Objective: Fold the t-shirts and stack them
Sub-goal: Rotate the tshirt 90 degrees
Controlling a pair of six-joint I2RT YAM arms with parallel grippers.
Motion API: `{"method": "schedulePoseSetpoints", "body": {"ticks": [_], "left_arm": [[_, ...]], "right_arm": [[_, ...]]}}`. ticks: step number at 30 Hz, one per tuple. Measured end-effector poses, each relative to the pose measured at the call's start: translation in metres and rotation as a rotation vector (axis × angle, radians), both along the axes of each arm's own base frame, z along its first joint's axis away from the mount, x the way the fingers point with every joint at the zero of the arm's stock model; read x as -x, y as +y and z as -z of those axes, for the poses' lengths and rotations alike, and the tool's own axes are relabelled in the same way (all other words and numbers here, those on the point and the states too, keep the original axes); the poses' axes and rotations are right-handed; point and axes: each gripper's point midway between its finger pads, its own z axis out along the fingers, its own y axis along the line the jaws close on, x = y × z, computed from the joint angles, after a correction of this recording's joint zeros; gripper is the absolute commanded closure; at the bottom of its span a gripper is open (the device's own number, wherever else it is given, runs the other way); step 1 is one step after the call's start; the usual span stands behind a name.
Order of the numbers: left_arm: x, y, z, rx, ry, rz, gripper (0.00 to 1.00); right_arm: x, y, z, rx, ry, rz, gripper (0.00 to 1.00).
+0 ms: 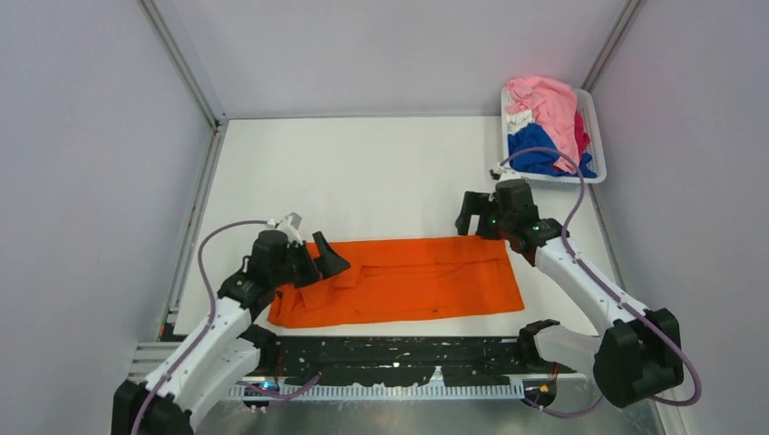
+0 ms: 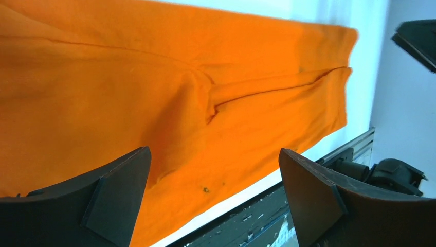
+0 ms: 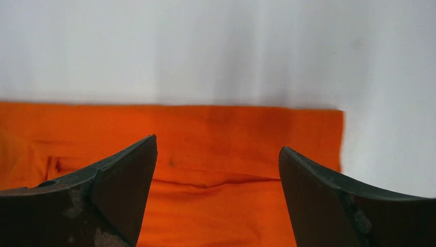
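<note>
The bright orange t-shirt [image 1: 408, 279] lies flat on the white table, folded lengthwise into a long strip near the front edge. My left gripper [image 1: 317, 261] is open and empty just above the strip's left end. In the left wrist view its jaws [image 2: 214, 154] stand wide apart over the orange cloth [image 2: 154, 77]. My right gripper [image 1: 477, 220] is open and empty above the strip's far right corner. The right wrist view shows its jaws [image 3: 218, 144] wide apart over the orange shirt [image 3: 231, 206]. Pink [image 1: 544, 100], white [image 1: 519, 118], royal blue [image 1: 535, 149] and magenta [image 1: 581, 131] t-shirts are piled in the basket.
The white mesh basket [image 1: 593, 122] stands at the back right corner, just behind my right gripper. A black rail [image 1: 399, 358] runs along the table's near edge. Grey walls close in the left, back and right sides.
</note>
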Motion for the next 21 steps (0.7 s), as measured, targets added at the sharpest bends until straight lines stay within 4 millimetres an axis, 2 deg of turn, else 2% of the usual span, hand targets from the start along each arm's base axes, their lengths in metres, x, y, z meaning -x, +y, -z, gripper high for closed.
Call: {"method": "schedulePoseSetpoints", "body": {"ticks": [3,6,10,15,21], "left_arm": [[-0.009,-0.009,0.033,-0.015,0.141,0.008,0.00],[-0.010,-0.007,0.069,-0.066,0.287,-0.017,0.00],[-0.044,-0.015,0.068,-0.047,0.329,-0.070,0.00],[-0.107,-0.031,0.066,-0.009,0.353,-0.134,0.00],[-0.213,-0.042,0.060,0.041,0.335,-0.217,0.00]], "right_arm": [[0.003,0.043,0.015,-0.045,0.040,-0.156,0.05],[0.010,0.065,0.043,-0.046,0.132,-0.232,0.05],[0.013,0.069,0.066,-0.032,0.201,-0.243,0.05],[0.008,0.059,0.077,0.015,0.227,-0.193,0.05],[0.002,0.043,0.086,0.034,0.251,-0.114,0.05]]}}
